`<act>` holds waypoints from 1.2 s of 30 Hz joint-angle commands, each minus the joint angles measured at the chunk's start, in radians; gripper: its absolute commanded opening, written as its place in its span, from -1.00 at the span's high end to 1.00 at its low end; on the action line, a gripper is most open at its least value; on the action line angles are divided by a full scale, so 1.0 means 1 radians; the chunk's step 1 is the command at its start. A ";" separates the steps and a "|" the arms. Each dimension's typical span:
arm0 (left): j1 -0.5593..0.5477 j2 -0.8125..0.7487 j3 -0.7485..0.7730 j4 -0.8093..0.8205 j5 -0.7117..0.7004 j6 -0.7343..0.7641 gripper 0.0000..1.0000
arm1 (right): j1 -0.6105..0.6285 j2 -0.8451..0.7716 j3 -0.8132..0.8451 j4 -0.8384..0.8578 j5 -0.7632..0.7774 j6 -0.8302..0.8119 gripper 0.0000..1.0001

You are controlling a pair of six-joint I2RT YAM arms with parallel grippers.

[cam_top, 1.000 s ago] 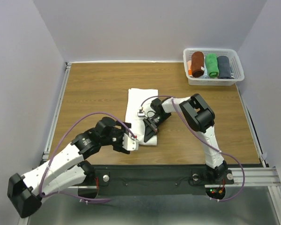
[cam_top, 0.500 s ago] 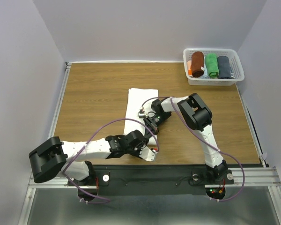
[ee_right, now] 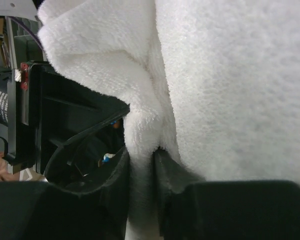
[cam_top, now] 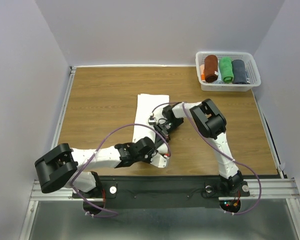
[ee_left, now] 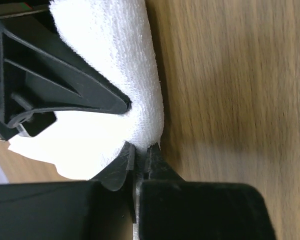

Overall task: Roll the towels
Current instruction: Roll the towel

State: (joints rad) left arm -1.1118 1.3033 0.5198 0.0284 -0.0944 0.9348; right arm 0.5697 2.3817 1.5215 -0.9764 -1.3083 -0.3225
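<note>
left hand (ee_left: 140,153) pinches white towel (ee_left: 121,50) edge; grip unclear from overhead.

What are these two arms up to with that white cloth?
They are rolling towels. The left claw and the right claw each pinch the near end of the white towel, which otherwise lies flat. A dark blue-grey towel sits rolled in the basket.

white towel (cam_top: 151,102): plush, lies as a flat strip mid-surface (cam_top: 100,100), long axis running far to near; near end lifted and curled over into a loose partial roll. slate-grey towel (cam_top: 239,71): tightly rolled, lying in the white basket (cam_top: 229,88) at the far right corner, at its right end.
</note>
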 commanded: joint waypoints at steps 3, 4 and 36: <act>0.110 0.082 0.110 -0.292 0.286 -0.082 1.00 | -0.120 -0.085 0.066 0.012 0.115 0.028 0.00; 0.137 0.097 0.133 -0.355 0.358 -0.074 1.00 | -0.134 -0.117 0.087 0.012 0.119 0.048 -0.05; 0.624 1.005 1.062 -1.144 0.829 0.233 0.87 | 0.063 -0.915 -0.273 0.336 0.863 -0.125 -0.29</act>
State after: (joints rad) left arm -0.4885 2.2044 1.5761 -1.1465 0.9657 1.1107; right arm 0.4919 1.4796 1.2823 -0.8108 -0.6643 -0.4240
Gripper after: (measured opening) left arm 0.102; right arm 0.653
